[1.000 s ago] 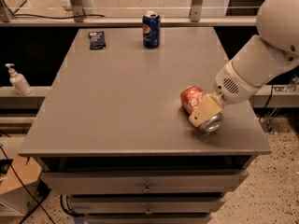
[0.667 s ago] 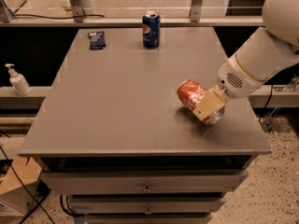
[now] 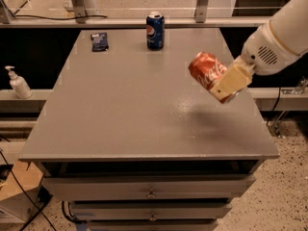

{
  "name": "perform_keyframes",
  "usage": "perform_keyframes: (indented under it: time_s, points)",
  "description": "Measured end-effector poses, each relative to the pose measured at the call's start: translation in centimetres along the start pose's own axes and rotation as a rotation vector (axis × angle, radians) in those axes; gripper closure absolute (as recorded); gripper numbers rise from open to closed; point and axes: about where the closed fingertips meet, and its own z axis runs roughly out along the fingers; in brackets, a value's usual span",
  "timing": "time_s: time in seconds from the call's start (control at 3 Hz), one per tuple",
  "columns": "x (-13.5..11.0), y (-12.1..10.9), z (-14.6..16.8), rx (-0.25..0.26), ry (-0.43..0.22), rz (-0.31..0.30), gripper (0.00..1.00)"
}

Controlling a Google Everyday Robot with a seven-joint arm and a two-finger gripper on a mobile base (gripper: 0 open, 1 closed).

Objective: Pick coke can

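Observation:
The coke can (image 3: 207,71) is red-orange with white script. It hangs tilted in the air above the right part of the grey table (image 3: 125,114), casting a shadow below it. My gripper (image 3: 226,84) reaches in from the right on a white arm and is shut on the coke can, with a cream-coloured finger (image 3: 232,81) lying across the can's lower end.
A blue Pepsi can (image 3: 155,31) stands upright at the back middle of the table. A small dark packet (image 3: 99,41) lies at the back left. A soap dispenser (image 3: 19,83) stands on a ledge left of the table. Drawers sit below the front edge.
The gripper has lifted the coke can off the table surface and raised it; the can now hangs clear above its shadow.

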Motion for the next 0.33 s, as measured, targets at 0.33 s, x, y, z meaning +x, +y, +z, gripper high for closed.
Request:
perform_keyframes:
  time_s: [0.33]
  points:
    - [-1.87, -1.26, -6.28, 0.097, -0.06, -0.141, 1.0]
